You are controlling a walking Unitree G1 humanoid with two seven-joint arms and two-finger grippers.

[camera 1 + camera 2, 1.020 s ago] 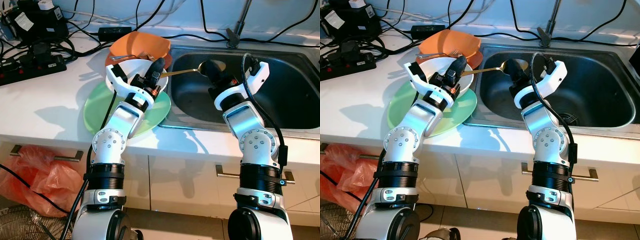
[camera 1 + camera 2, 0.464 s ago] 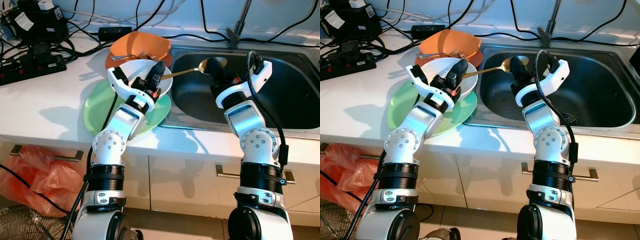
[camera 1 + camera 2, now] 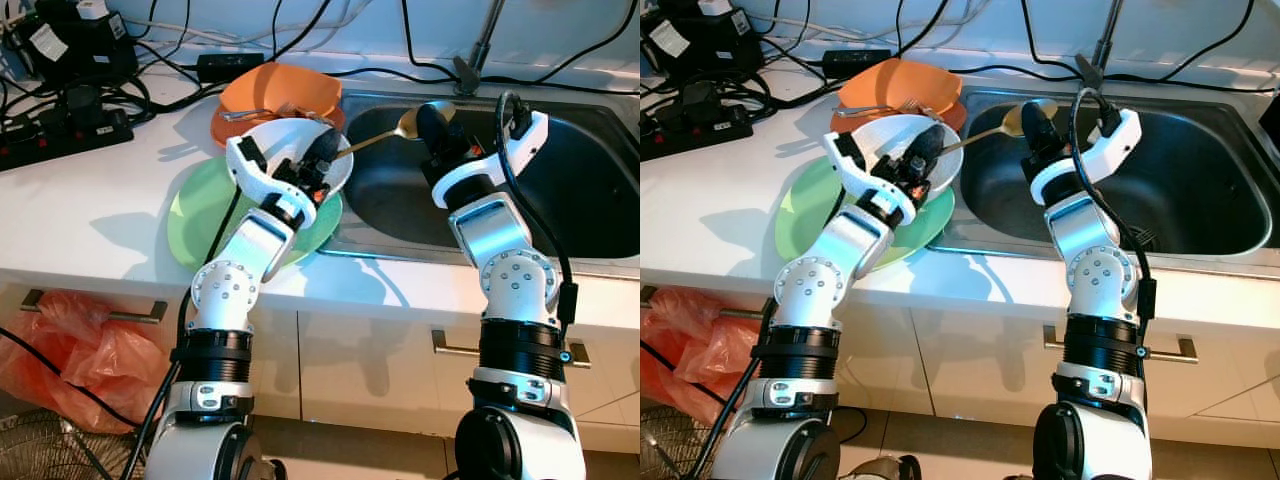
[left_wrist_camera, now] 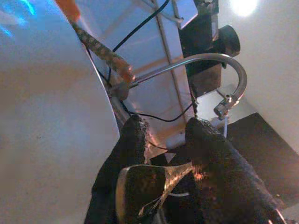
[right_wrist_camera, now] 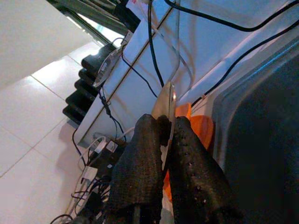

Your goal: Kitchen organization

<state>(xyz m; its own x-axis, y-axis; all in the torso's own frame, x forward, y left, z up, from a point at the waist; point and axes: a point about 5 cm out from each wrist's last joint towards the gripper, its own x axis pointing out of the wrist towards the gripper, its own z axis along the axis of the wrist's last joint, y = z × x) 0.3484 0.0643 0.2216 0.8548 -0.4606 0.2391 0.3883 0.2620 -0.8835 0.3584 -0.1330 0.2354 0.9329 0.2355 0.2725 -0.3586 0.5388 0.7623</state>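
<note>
A gold spoon hangs over the left edge of the steel sink. My right gripper is shut on its bowl end, whose thin edge stands up between the black fingers. My left gripper is over the right rim of a white bowl and is open at the spoon's handle end. The white bowl sits on a green plate at the counter's front. The bowl's wall lies outside the left fingers.
Orange plates with a fork sit behind the bowl. Power strips and black cables crowd the back left counter. A faucet rises behind the sink. A red plastic bag lies on the floor by the cabinets.
My right gripper has lifted the spoon's bowl end higher above the sink. The left gripper and the white bowl under it have shifted right, towards the sink's edge.
</note>
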